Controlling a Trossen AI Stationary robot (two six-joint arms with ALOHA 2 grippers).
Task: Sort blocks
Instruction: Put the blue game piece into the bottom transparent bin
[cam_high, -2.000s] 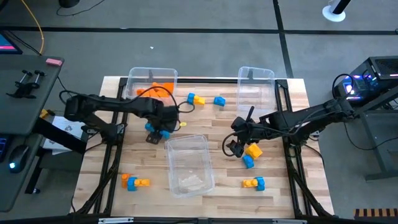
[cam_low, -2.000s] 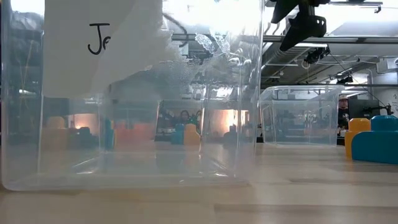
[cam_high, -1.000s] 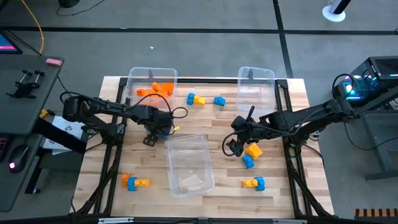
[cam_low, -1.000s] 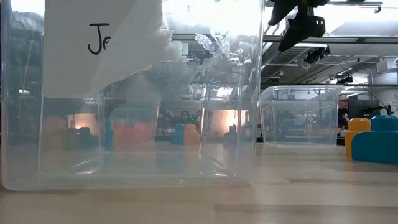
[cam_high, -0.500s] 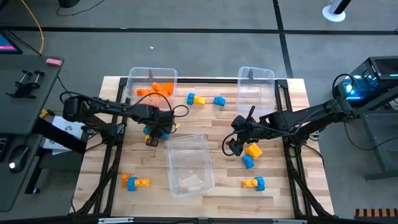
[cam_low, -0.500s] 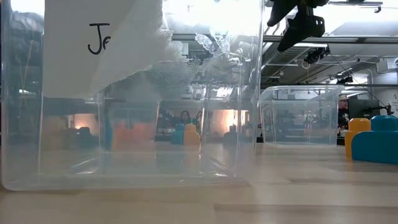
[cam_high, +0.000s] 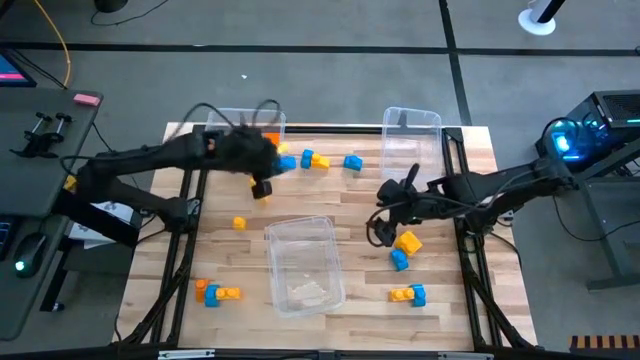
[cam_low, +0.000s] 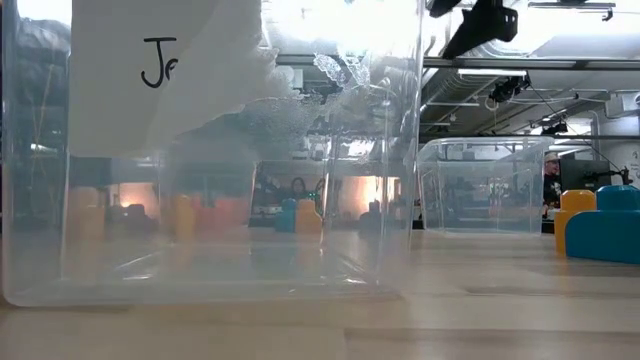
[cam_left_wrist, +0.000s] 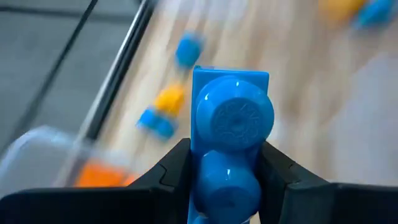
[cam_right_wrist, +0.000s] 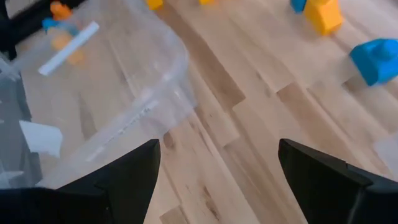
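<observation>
My left gripper (cam_high: 278, 165) hangs blurred over the table's far left part, beside the bin that holds orange blocks (cam_high: 262, 140). It is shut on a blue block (cam_left_wrist: 231, 143), also seen from above as the blue block (cam_high: 288, 162). My right gripper (cam_high: 381, 228) stands open above the table right of the middle bin, next to a yellow-and-blue cluster (cam_high: 404, 245). In the right wrist view its fingers (cam_right_wrist: 134, 177) are wide apart with nothing between them. A single yellow block (cam_high: 239, 223) lies flat on the wood. My left gripper pinches the blue block by two opposite side walls (cam_left_wrist: 198, 155), one finger on each side. The block's round studs (cam_left_wrist: 235, 121) face the wrist camera and stick out past the fingertips (cam_left_wrist: 173, 168). It is lifted clear of the table.
Three clear bins stand on the table: far left (cam_high: 222, 122), far right (cam_high: 412, 135) and near the middle (cam_high: 303, 265). Loose blocks lie at the far middle (cam_high: 318, 160), near left (cam_high: 217, 293) and near right (cam_high: 408, 294). The middle bin fills the low view (cam_low: 240, 150).
My left gripper has risen from the table left of the middle bin and swung toward the far edge, carrying the blue block clear. The yellow block stays on the wood where the gripper was. My right gripper has risen a little.
</observation>
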